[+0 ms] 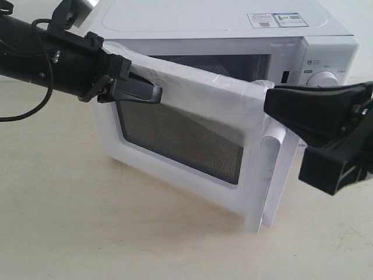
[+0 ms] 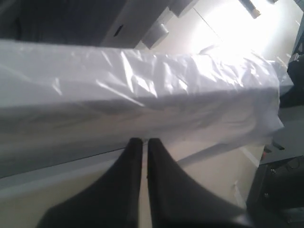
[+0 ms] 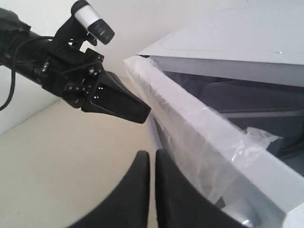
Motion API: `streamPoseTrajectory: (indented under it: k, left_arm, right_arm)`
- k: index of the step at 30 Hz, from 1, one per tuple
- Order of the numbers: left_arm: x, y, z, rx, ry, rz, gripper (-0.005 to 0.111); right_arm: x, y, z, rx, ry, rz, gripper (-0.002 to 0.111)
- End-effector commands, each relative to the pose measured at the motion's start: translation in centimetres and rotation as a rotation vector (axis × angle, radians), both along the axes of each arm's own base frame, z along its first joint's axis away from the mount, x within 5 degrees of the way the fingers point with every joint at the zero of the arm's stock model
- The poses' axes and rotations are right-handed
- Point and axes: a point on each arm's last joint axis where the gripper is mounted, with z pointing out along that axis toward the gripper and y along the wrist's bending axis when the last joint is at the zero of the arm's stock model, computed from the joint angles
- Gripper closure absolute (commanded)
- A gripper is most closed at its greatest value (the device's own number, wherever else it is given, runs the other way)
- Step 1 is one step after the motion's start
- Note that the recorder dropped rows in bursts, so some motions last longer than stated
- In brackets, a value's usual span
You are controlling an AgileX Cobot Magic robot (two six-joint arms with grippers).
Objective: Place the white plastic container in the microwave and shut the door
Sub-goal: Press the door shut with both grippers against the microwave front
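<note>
Though the microwave's (image 1: 175,17) stickers (image 1: 278,20) are illegible, left pincer (image 1: 156,92) and right pincer (image 3: 152,154) are clenched.

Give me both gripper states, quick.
Left gripper: closed, holding nothing, tips by the door.
Right gripper: closed, holding nothing.

microwave (image 1: 204,20) inside mostly hidden, R arm (image 1: 335,131) cropped
</note>
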Motion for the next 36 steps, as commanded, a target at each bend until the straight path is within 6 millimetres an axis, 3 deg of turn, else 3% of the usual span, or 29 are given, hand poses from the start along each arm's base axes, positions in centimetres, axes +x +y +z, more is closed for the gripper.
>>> streamPoseTrajectory:
  k: [1, 8, 18, 25, 36]
  left_arm:
    - [-1.1, 0.2, 1.3, 0.035, -0.055, -0.051, 0.102]
    - [-3.9, 1.4, 4.5, 0.048, -0.121, -0.021, 0.102]
    - [-9.2, 3.5, 7.9, 0.002, -0.241, 0.036, 0.102]
    - [-11.0, 4.3, 7.5, 0.000, -0.264, 0.060, 0.102]
    - [-11.1, 4.3, 6.4, 0.010, -0.231, 0.068, 0.102]
  right_arm:
    - [1.0, 0.3, 0.0, 0.048, 0.032, -0.071, 0.108]
    - [3.3, 1.8, -2.2, 0.070, 0.152, -0.173, 0.108]
    - [6.0, 2.6, -4.4, 0.039, 0.109, -0.341, 0.108]
    - [7.1, 2.8, -5.2, 0.024, 0.060, -0.417, 0.108]
    - [7.4, 2.3, -4.9, 0.047, 0.022, -0.476, 0.108]
